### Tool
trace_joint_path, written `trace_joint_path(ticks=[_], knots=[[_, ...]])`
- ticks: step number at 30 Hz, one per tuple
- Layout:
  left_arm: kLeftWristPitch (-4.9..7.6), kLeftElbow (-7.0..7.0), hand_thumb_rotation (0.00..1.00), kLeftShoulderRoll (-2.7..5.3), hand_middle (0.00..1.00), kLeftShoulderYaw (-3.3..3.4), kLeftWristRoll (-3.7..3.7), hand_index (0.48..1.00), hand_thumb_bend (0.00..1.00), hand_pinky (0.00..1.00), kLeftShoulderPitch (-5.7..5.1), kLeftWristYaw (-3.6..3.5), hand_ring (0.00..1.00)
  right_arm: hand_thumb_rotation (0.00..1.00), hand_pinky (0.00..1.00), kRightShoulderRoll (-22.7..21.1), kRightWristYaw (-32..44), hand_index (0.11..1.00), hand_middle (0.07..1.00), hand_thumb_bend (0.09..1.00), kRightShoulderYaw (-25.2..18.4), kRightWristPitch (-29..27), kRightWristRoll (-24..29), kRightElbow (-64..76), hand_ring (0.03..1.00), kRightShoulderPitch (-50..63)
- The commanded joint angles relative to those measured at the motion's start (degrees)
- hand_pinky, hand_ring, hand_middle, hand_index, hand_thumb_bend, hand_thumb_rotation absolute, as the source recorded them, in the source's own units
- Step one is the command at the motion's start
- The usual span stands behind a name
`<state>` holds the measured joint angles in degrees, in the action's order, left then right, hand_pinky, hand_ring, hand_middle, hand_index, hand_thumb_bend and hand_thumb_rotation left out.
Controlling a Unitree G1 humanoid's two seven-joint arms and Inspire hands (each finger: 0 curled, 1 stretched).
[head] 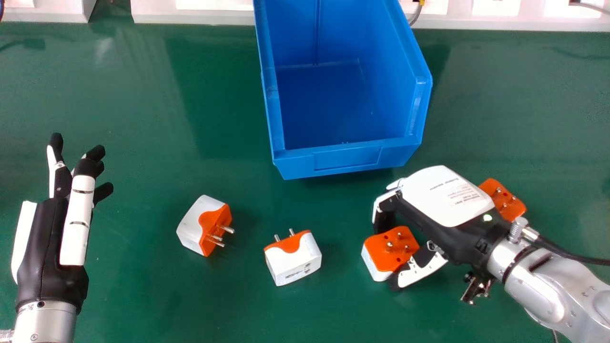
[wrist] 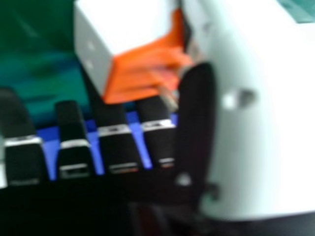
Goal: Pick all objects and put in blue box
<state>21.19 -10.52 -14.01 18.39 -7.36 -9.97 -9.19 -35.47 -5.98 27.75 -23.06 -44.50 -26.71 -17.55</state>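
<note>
A: State the condition of the right hand [head: 445, 197].
B: Partly closed. Its fingers [head: 380, 214] are bent down at one side of an orange-and-white adapter [head: 391, 250], and its thumb [head: 424, 271] bears on the other. This gripped adapter has its orange face and prongs upward. Its clearance from the table [head: 143, 295], if any, cannot be told.

A: What does the right hand view indicate?
B: The gripped adapter sits between fingertips and thumb, with its prongs upward.

A: Locate the other adapters.
B: Three units. The slotted adapter [head: 294, 259] is on the table, to the left of the right hand, with its prongs directed away from the robot. The side-lying adapter [head: 205, 226] is farther left, between the two hands, with its prongs directed toward the right-hand side. The partly hidden adapter [head: 506, 200] is just beyond the wrist end of the right hand, with its orange face and prongs upward.

A: Locate the receptacle.
B: The blue box [head: 352, 157] stands ahead of the right hand and to its left, with its near wall toward the robot. All four adapters are outside it.

A: And the left hand [head: 50, 243]?
B: Well apart from the right hand, at the left side of the head view, fingers extended, holding nothing.
</note>
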Motion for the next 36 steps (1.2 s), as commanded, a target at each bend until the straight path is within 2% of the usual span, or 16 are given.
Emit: trace_joint_path(ticks=[1,7,9,11,13,16,18,20,23,26,29,31,36], knots=[[0.65,1.2,0.99,-0.68,0.93,0.35,-0.19,0.938,0.48,0.87,0.1,-0.04,0.93,0.16,0.09,-0.04,1.59,0.469,0.193,0.481,0.05,2.94,-1.29,-0.92,0.139,1.99],[-0.02,2.02,1.0,-0.66,0.93,0.19,0.32,0.942,0.48,0.88,-0.14,0.28,0.94,0.16,0.09,0.09,1.78,0.47,0.193,0.479,-0.17,3.83,-1.14,0.39,0.138,2.34],[-0.38,2.19,1.0,-0.62,0.93,0.18,0.08,0.942,0.47,0.88,-0.17,0.21,0.94,0.16,0.09,0.09,1.53,0.47,0.191,0.478,-0.37,3.76,-1.02,0.75,0.136,2.53],[-0.53,1.96,1.0,-0.69,0.94,0.18,-0.32,0.946,0.46,0.88,0.01,-0.15,0.94,0.16,0.08,0.1,1.68,0.469,0.18,0.479,-0.99,3.78,-0.29,1.74,0.128,3.06],[-0.15,1.3,1.0,-0.78,0.94,0.21,-0.53,0.951,0.45,0.89,0.37,-0.52,0.94,0.16,0.08,-0.17,1.88,0.469,0.181,0.479,-1.93,3.76,0.48,3.77,0.13,3.88],[0.37,0.51,1.0,-0.83,0.94,0.27,-0.16,0.948,0.47,0.9,0.77,-0.63,0.94,0.15,0.1,-0.94,-1.27,0.469,0.193,0.481,-3.94,1.56,0.91,7.41,0.142,5.46],[0.35,0.36,1.0,-0.77,0.93,0.3,-0.38,0.947,0.47,0.89,0.93,-0.8,0.94,0.15,0.11,-1.28,-1.16,0.469,0.197,0.481,-5.39,1.68,1.13,10.6,0.144,6.55],[0.4,0.16,1.0,-0.79,0.93,0.29,-0.04,0.945,0.48,0.89,1.07,-0.53,0.94,0.15,0.09,-1.72,-0.83,0.469,0.18,0.48,-6.66,1.61,1.23,13.95,0.127,7.32],[0.36,0.15,1.0,-0.74,0.93,0.18,-0.01,0.947,0.48,0.89,1.23,-0.52,0.94,0.15,0.07,-2.27,-0.94,0.469,0.165,0.481,-8.71,2.3,-0.43,20.17,0.111,7.79],[0.4,0.13,1.0,-0.7,0.94,0.08,0.43,0.949,0.49,0.9,1.27,-0.24,0.95,0.15,0.06,-1.06,-1.15,0.469,0.159,0.483,-11.11,2.07,0.31,24.69,0.103,6.88],[0.31,0.64,1.0,-0.48,0.93,-0.02,0.43,0.948,0.5,0.89,1.05,-0.18,0.95,0.15,0.07,0.32,-1.43,0.469,0.161,0.485,-12.69,2.76,-0.82,28.07,0.107,4.93],[0.69,0.48,1.0,-0.6,0.93,-0.08,0.6,0.95,0.5,0.9,1.07,-0.29,0.95,0.15,0.07,1.64,-2.31,0.469,0.164,0.485,-13.23,3.27,-1.83,28.7,0.11,3.14],[0.61,-0.09,1.0,-0.8,0.94,-0.01,0.55,0.954,0.49,0.9,1.43,-0.56,0.95,0.15,0.06,5.28,-2.08,0.469,0.157,0.485,-13.03,5.77,-3.48,26.59,0.104,-3.33]])
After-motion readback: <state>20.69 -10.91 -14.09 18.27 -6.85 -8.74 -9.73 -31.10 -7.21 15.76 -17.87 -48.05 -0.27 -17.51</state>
